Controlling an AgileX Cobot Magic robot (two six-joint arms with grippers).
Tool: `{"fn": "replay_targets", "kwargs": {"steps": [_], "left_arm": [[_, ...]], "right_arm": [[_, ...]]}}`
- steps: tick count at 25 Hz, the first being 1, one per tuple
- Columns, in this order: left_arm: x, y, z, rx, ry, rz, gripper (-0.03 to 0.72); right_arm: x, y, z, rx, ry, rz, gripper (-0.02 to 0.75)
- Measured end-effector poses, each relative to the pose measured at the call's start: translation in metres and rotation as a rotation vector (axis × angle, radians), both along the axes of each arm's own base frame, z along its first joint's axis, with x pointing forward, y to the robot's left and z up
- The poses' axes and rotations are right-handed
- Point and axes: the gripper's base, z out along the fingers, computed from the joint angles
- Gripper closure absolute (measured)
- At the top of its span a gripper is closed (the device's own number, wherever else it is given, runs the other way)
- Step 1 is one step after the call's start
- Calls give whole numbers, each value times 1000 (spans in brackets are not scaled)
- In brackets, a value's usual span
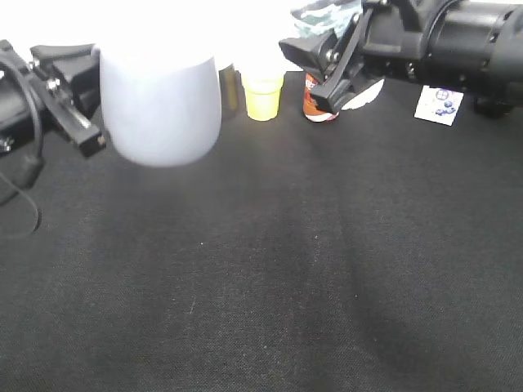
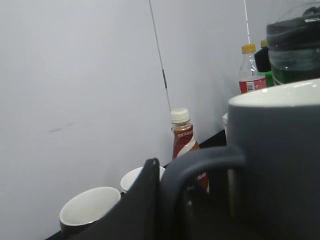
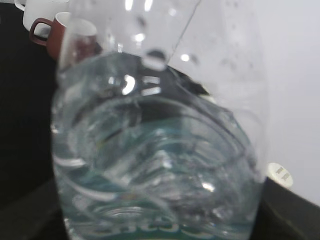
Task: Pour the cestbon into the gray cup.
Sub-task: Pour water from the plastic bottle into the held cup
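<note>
The gray cup (image 1: 161,106) is at the back left; it is held up clear of the black cloth. My left gripper (image 1: 88,122) is at its left side, shut on the loop handle (image 2: 200,162); one finger (image 2: 150,200) shows just outside the loop. The cup fills the right of the left wrist view (image 2: 280,170). My right gripper (image 1: 317,75) is high at the back right, shut on the cestbon (image 1: 328,18). The cestbon's clear body, holding water, fills the right wrist view (image 3: 160,150) and hides the jaws. Its green label shows above the cup's rim (image 2: 295,55).
A Nescafe bottle (image 2: 184,142), a cola bottle with a yellow cap (image 2: 250,72) and a yellow-capped bottle (image 1: 263,94) stand at the back. A black mug (image 2: 90,210), a reddish-brown mug (image 3: 52,30) and a white card (image 1: 439,104) are nearby.
</note>
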Motion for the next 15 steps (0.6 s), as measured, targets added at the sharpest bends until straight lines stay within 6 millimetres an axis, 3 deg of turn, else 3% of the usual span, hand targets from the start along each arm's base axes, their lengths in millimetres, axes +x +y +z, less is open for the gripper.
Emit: {"fn": "replay_targets", "kwargs": {"steps": [5, 9, 15], "left_arm": [[9, -5, 6, -2, -23, -29, 643], [11, -26, 6, -3, -30, -100, 643], [11, -29, 7, -7, -29, -107, 643]], "right_arm": [[-6, -2, 7, -63, -38, 27, 248], [-12, -5, 14, -111, -85, 50, 248], [-17, -9, 21, -151, -106, 43, 248]]}}
